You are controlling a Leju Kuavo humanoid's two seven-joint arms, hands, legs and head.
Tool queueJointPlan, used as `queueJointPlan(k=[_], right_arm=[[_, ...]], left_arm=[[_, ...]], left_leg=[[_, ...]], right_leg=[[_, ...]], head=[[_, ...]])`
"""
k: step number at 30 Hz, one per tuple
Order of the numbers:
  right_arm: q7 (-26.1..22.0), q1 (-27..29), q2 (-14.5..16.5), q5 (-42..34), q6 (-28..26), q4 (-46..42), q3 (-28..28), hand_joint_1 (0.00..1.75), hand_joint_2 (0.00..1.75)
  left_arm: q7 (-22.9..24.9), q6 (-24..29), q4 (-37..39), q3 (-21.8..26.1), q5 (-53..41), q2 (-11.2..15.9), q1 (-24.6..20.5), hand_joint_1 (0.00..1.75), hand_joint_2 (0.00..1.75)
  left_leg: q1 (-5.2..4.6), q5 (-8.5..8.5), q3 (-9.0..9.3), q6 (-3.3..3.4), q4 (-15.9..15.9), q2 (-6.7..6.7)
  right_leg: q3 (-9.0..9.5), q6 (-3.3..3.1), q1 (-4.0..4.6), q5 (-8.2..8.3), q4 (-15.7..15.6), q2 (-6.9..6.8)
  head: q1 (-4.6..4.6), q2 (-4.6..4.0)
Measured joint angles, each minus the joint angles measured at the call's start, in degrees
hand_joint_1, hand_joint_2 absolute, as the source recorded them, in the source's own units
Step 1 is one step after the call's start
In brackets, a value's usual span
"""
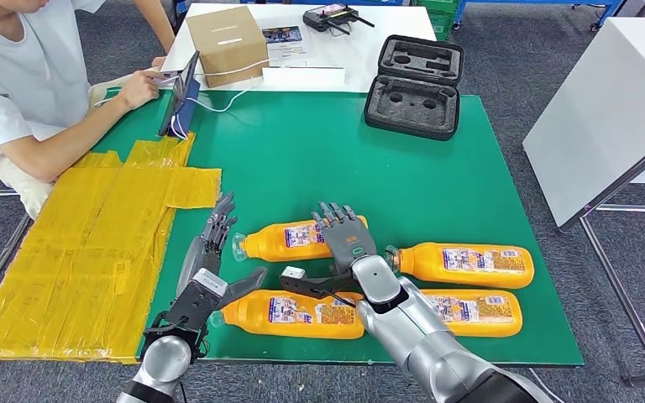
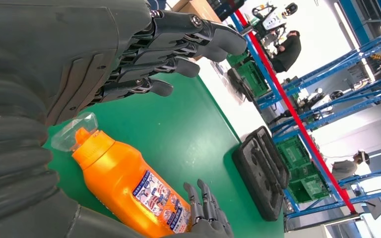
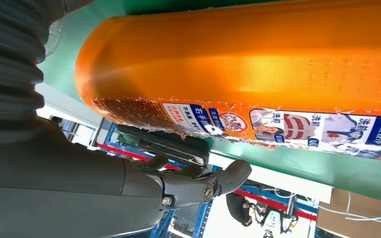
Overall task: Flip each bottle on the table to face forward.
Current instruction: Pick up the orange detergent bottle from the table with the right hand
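Observation:
Four orange bottles lie on their sides on the green table (image 1: pixel 319 159), in two rows. My right hand (image 1: pixel 346 242) hovers with its fingers spread over the base end of the far-left bottle (image 1: pixel 296 238), holding nothing. Its thumb (image 1: pixel 302 281) reaches toward the near-left bottle (image 1: pixel 294 313). My left hand (image 1: pixel 210 256) is open beside the clear cap (image 2: pixel 72 131) of the far-left bottle (image 2: pixel 129 188), its fingers (image 2: pixel 178 49) stretched above it. The far-right bottle (image 1: pixel 466 264) and near-right bottle (image 1: pixel 470 312) lie untouched. In the right wrist view an orange bottle (image 3: pixel 258 64) lies close by my open fingers (image 3: pixel 198 186).
A yellow taped sheet (image 1: pixel 76 252) covers the table's left side. At the back stand a black foam case (image 1: pixel 414 84), a cardboard box (image 1: pixel 228 42) and a tablet (image 1: pixel 180 92) used by a seated person (image 1: pixel 25 92). A white table (image 1: pixel 605 109) stands to the right.

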Motion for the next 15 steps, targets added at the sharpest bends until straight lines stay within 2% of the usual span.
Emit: queueJointPlan(k=[9, 13, 15], right_arm=[[0.00, 0.00, 0.00, -0.01, 0.00, 0.03, -0.01, 0.00, 1.75], [0.15, -0.07, -0.02, -0.21, 0.74, 0.10, -0.03, 1.67, 1.75], [0.75, -0.87, -0.09, -1.31, 4.99, 1.36, -0.47, 1.67, 1.75]], left_arm=[[0.00, 0.00, 0.00, 0.00, 0.01, 0.00, 0.00, 0.00, 1.75], [-0.07, -0.27, 0.03, -0.01, 0.18, -0.02, -0.04, 0.00, 1.75], [-0.51, -1.39, 0.66, -0.25, 1.07, -0.16, -0.67, 0.00, 1.75]], left_leg=[[0.00, 0.00, 0.00, 0.00, 0.00, 0.00], [0.00, 0.00, 0.00, 0.00, 0.00, 0.00], [0.00, 0.00, 0.01, 0.00, 0.01, -0.02]], right_leg=[[0.00, 0.00, 0.00, 0.00, 0.00, 0.00], [-0.02, 0.00, 0.00, 0.00, -0.01, 0.00], [-0.03, 0.00, -0.01, 0.00, -0.02, -0.01]], head=[[0.00, 0.00], [0.00, 0.00], [-0.01, 0.00]])
